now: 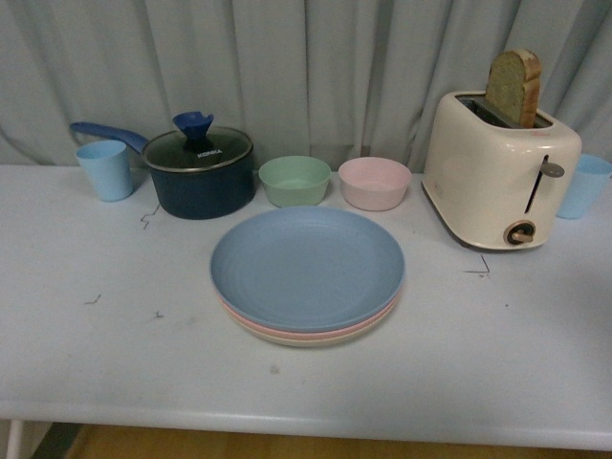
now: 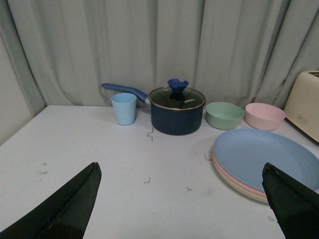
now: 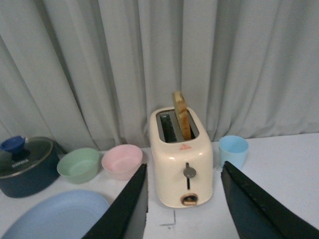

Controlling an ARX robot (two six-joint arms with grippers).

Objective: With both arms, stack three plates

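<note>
The three plates sit in one stack at the middle of the white table. The light blue plate [image 1: 306, 266] is on top, the pink plate's rim [image 1: 316, 334] shows under it, and the cream plate's rim [image 1: 311, 341] is at the bottom. The stack also shows in the left wrist view [image 2: 266, 159], and the blue plate's edge shows in the right wrist view [image 3: 55, 219]. My left gripper [image 2: 182, 204] is open and empty, drawn back in front of the table, with the stack ahead to its right. My right gripper [image 3: 184, 199] is open and empty, facing the toaster. Neither arm shows in the front view.
Behind the stack stand a mint bowl [image 1: 295, 180], a pink bowl [image 1: 374, 182], a dark blue lidded pot [image 1: 199, 172] and a light blue cup [image 1: 105, 169]. A cream toaster [image 1: 499, 167] with bread stands at the right, with another blue cup [image 1: 583, 185] beside it. Grey curtain behind.
</note>
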